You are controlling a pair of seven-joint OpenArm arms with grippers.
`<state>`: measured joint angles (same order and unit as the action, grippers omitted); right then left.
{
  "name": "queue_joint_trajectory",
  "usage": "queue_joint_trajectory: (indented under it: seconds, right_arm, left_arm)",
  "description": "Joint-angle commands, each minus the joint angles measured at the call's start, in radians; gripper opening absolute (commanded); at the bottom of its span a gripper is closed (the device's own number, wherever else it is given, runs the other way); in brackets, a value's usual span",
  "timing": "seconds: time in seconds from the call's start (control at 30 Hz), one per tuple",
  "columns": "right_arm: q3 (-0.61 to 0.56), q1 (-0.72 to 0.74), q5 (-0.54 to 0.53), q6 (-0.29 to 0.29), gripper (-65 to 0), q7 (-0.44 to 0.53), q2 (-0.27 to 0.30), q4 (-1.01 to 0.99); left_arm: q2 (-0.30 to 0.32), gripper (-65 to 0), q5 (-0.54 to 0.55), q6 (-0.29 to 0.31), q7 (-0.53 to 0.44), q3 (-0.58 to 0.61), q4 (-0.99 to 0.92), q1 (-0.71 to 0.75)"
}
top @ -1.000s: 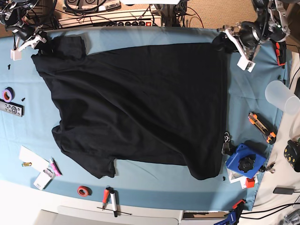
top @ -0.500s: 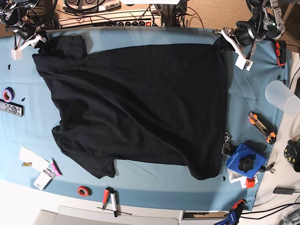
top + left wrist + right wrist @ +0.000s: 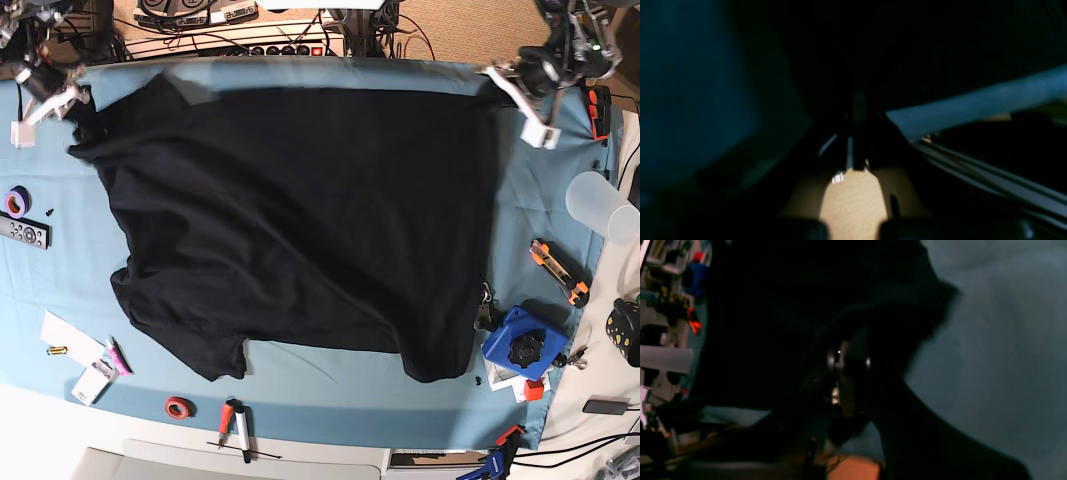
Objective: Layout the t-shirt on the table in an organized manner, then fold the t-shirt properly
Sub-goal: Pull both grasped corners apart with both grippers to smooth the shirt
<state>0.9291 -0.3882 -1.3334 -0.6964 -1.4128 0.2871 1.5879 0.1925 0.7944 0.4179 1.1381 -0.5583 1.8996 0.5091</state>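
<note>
The black t-shirt lies spread on the light blue table, plain side up, with its far edge drawn taut and raised. My left gripper is shut on the shirt's far right corner. My right gripper is shut on the far left corner. In the left wrist view the left gripper shows dark fingers closed in black cloth above the table edge. In the right wrist view the right gripper is buried in a bunched fold of the shirt.
A clear cup, an orange cutter and a blue tool sit at the right edge. A remote, purple tape and paper cards lie left. Red tape and a screwdriver are in front.
Both grippers have shut on the shirt's far corners and pulled them outward and toward the far edge. The far hem is now stretched straight and the folded left sleeve opened out.
</note>
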Motion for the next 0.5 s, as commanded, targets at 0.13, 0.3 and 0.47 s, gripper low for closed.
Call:
queue_joint_trajectory:
  seconds: [0.13, 0.3, 0.47]
  right_arm:
    - [0.008, -0.073, -0.077, -0.002, -65.0, 0.017, 0.02, 0.038]
    - [0.008, -0.141, -0.138, -0.002, -65.0, 0.017, 0.02, 0.038]
    - [0.008, -0.18, -0.145, -0.002, -65.0, 0.017, 0.02, 0.038]
  left_arm:
    - [0.043, -65.0, 0.116, 0.051, 0.055, -0.081, 0.012, 0.009]
    - [0.063, -65.0, 0.126, 0.05, 0.078, -0.091, 0.012, 0.032]
    - [0.063, -65.0, 0.127, 0.05, 0.081, -0.167, 0.012, 0.048]
